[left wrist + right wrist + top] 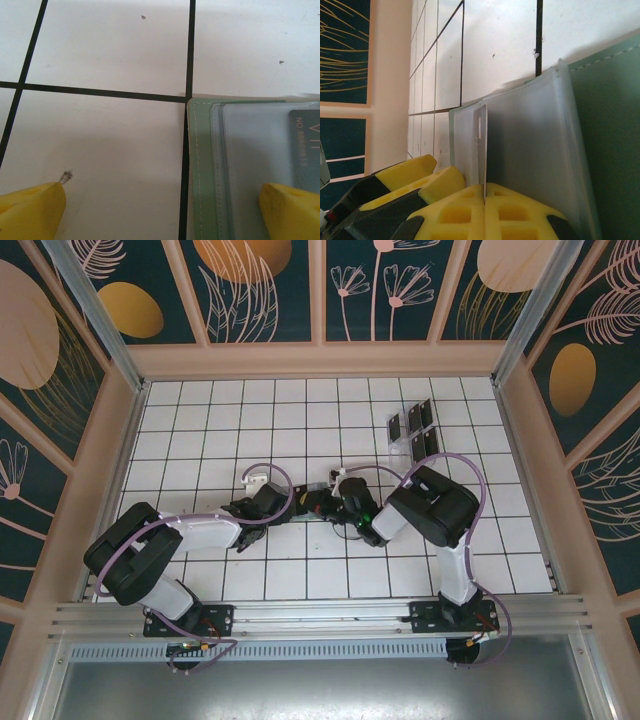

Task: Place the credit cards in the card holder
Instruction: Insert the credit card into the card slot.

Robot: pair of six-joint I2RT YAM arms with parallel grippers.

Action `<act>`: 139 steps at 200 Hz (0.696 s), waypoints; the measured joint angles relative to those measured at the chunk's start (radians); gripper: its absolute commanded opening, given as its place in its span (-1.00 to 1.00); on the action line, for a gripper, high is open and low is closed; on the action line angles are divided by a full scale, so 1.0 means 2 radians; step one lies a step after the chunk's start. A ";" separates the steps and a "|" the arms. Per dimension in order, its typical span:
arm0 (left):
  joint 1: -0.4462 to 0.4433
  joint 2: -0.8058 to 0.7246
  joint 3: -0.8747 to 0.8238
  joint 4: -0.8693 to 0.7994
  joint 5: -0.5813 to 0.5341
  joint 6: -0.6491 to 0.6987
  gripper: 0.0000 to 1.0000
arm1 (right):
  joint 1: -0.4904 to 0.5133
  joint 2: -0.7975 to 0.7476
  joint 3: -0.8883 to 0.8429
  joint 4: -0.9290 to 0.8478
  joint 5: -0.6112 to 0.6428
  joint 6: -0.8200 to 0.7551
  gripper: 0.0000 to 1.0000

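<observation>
While a clear leaf [520, 140] of the card holder [610, 150] is pinched by the closed right gripper [485, 190], its edge is straddled by the spread left gripper [161, 202], and the spare credit cards [418, 417] are seen at two o'clock from it, nearer the right arm.

the top camera looks down from behind the arms [440, 510] over the whole table [250, 410]; both wrist cameras sit close to the same wallet [200, 175], left facing downward, right skimming along it.

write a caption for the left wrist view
Open yellow fingers: one over bare tile, one over the card holder beside its sleeved dark card.
</observation>
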 measured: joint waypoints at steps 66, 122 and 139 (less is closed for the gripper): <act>0.000 -0.012 0.003 -0.024 0.000 0.001 0.97 | 0.000 -0.029 0.066 -0.135 -0.018 -0.060 -0.14; 0.004 -0.045 0.010 -0.058 0.000 0.000 0.97 | -0.001 -0.041 0.136 -0.298 0.001 -0.134 -0.07; 0.011 -0.055 0.010 -0.060 0.004 0.000 0.97 | -0.001 -0.045 0.147 -0.329 0.010 -0.150 -0.05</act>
